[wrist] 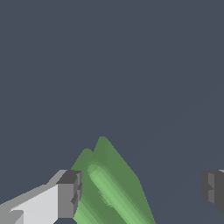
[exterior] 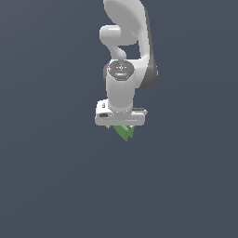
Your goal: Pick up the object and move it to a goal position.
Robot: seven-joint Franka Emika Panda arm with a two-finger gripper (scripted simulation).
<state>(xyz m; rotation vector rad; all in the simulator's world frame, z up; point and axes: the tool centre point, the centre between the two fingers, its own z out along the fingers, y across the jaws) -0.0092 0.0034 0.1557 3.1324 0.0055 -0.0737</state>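
Note:
The object (wrist: 109,188) is a small matte green blocky piece with a lengthwise groove between two ridges. In the wrist view it lies between my gripper's (wrist: 142,192) fingers, close against one grey fingertip (wrist: 70,194). A wide gap separates it from the other fingertip (wrist: 213,187). The jaws stand open. In the exterior view the white hand (exterior: 121,115) hangs straight over the object (exterior: 124,132). Only the piece's green lower part pokes out below the hand. The fingertips just show there.
A plain dark blue-grey surface (exterior: 46,186) fills both views around the arm. No other objects, containers or edges show. The white arm (exterior: 123,42) rises above the hand in the exterior view.

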